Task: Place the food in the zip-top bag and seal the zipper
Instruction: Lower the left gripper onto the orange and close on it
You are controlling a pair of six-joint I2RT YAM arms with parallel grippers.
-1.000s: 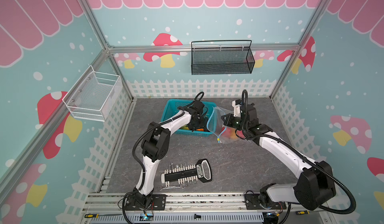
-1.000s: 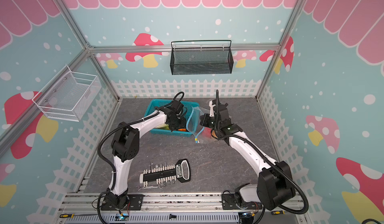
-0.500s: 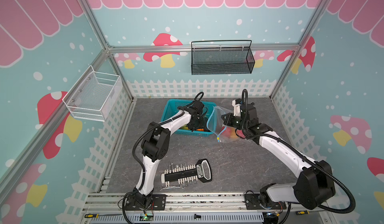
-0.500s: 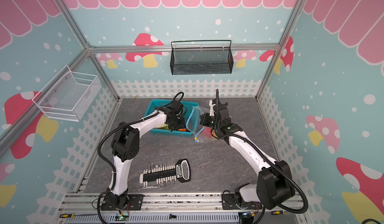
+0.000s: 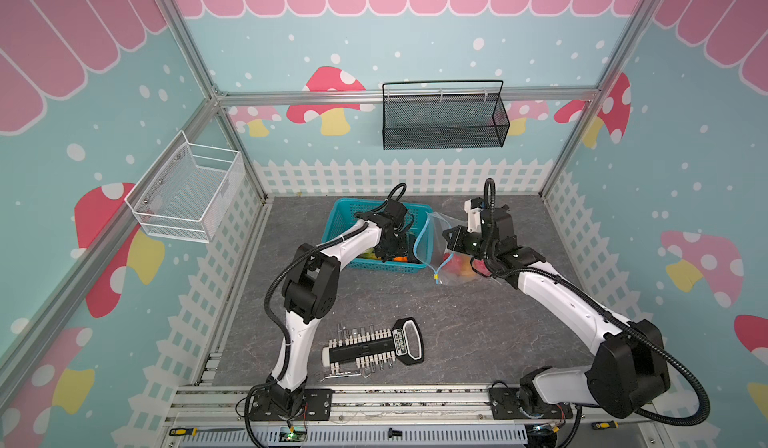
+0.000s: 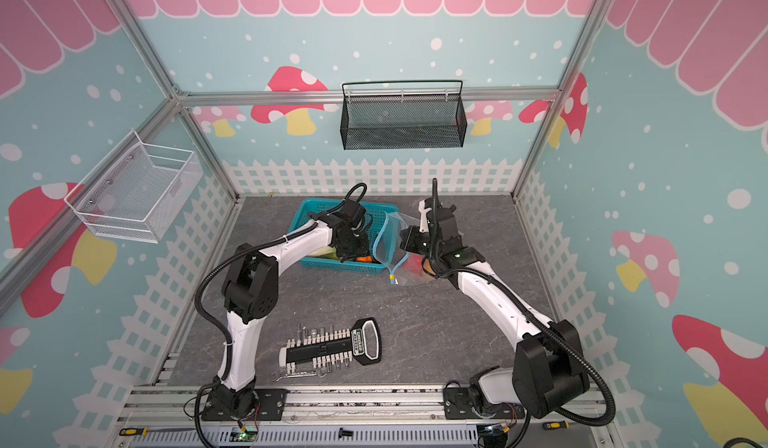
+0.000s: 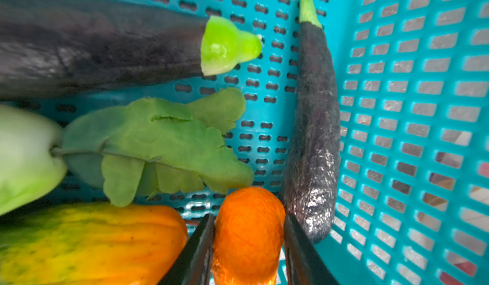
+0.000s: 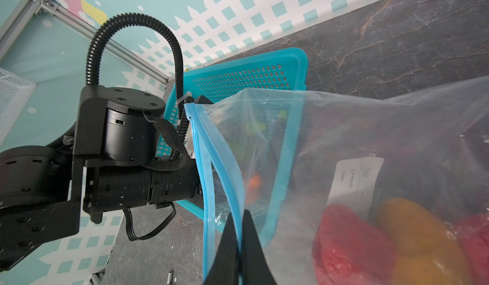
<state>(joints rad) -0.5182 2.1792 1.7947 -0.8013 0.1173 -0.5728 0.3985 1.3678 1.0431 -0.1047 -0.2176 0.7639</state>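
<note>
Mid-loading: clamped left claw (image 7: 248,218) on orange piece (image 7: 248,241) in teal basket (image 5: 348,218), top-view centre. Held zip-top bag (image 5: 437,233) just right, right claw (image 8: 239,218) pinched together on zipper (image 8: 204,164). Next probably needed: lift into open mouth.

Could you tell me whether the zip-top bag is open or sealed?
Open: on the bag, the two blue zipper strips gape apart.

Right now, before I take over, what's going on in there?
The right gripper is shut on the mouth edge of the zip-top bag, holding it open beside the teal basket; the zipper is unsealed, and a red piece and a yellow piece are already inside. The left gripper is down in the basket, jaws against both sides of an orange piece lying there. A large eggplant, a slim eggplant, a leafy pale radish and a yellow-green piece lie beside it.
</note>
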